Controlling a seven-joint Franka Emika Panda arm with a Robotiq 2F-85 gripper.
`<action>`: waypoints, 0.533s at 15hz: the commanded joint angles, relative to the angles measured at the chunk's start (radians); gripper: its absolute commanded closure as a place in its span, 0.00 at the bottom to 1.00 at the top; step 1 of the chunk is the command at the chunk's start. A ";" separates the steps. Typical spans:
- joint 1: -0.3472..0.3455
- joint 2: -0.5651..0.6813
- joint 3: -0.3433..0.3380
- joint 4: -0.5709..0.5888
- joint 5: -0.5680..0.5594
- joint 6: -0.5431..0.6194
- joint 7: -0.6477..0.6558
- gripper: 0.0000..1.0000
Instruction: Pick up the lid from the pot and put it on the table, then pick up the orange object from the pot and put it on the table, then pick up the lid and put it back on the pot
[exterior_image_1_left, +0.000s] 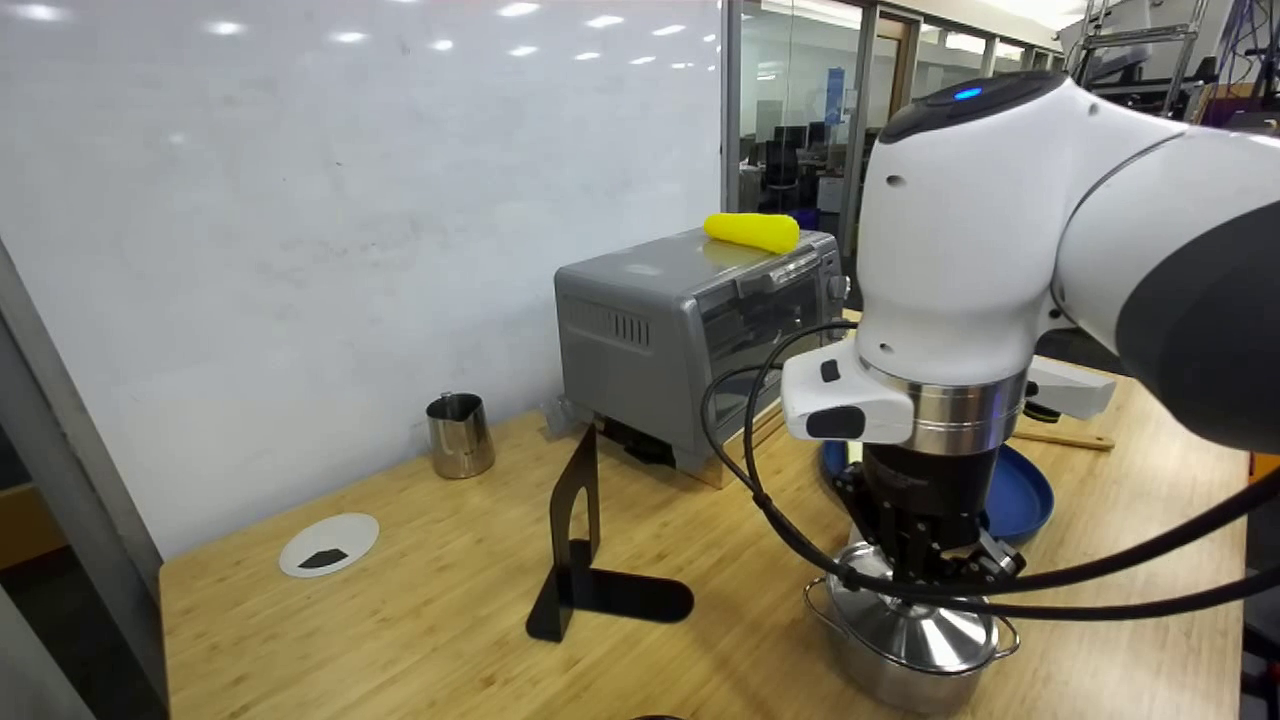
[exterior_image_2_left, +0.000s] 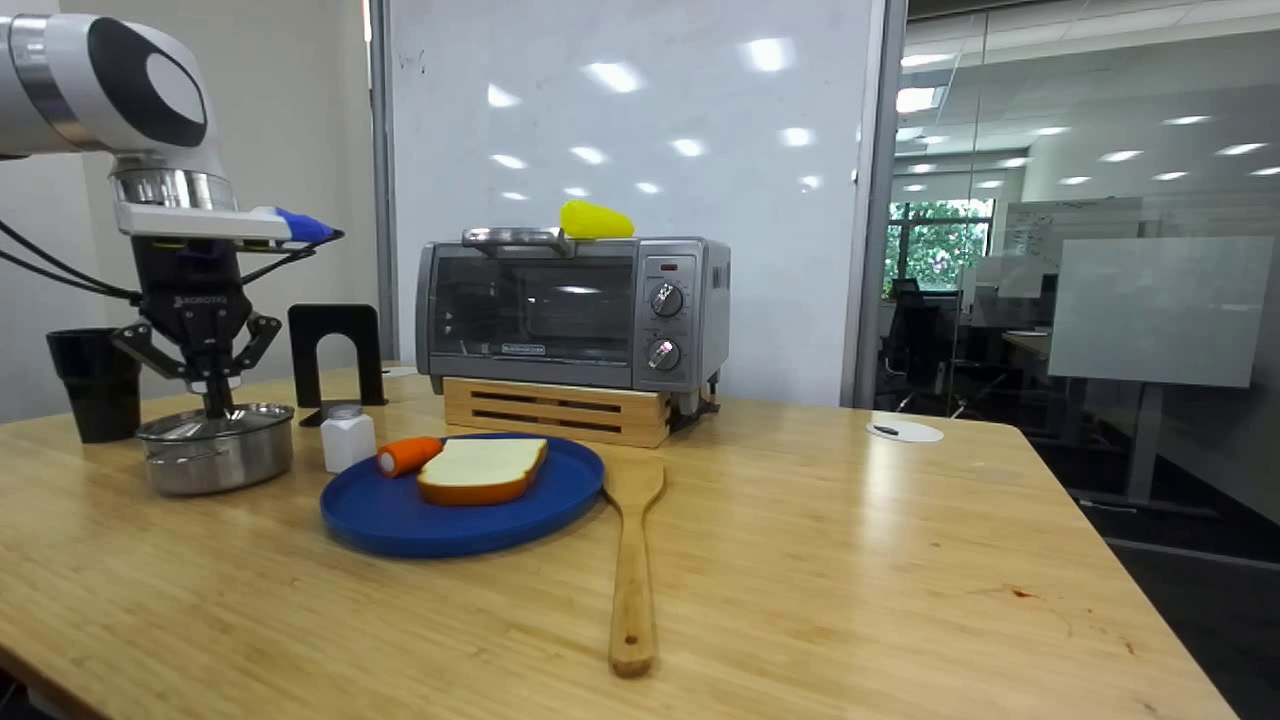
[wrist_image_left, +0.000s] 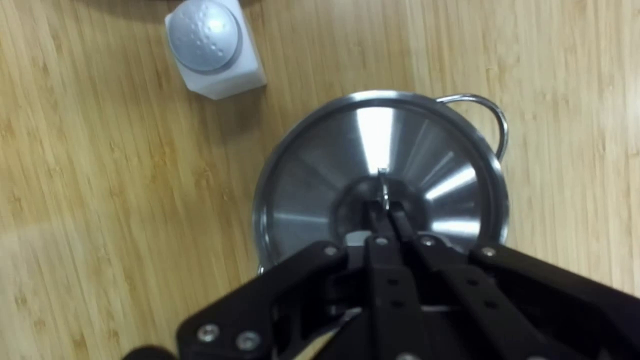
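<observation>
steel lid on pot — under the pincer, handle pinched.

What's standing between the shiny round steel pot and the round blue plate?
A small white square-sided container with a grey top: in an exterior view it stands between the shiny round steel pot and the round blue plate.

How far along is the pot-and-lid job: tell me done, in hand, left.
Looks done: nothing yet, though an orange carrot-like object lies on the blue plate; the lid covers the pot, hiding its inside.
In hand: the lid, gripped at its top by the closed end effector.
Left: everything, from the first lift on.
</observation>
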 joint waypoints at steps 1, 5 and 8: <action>-0.009 -0.086 -0.002 0.004 0.001 -0.060 0.027 0.99; -0.020 -0.234 -0.044 0.027 0.026 -0.197 0.023 0.99; -0.070 -0.310 -0.122 0.058 0.011 -0.300 0.058 0.99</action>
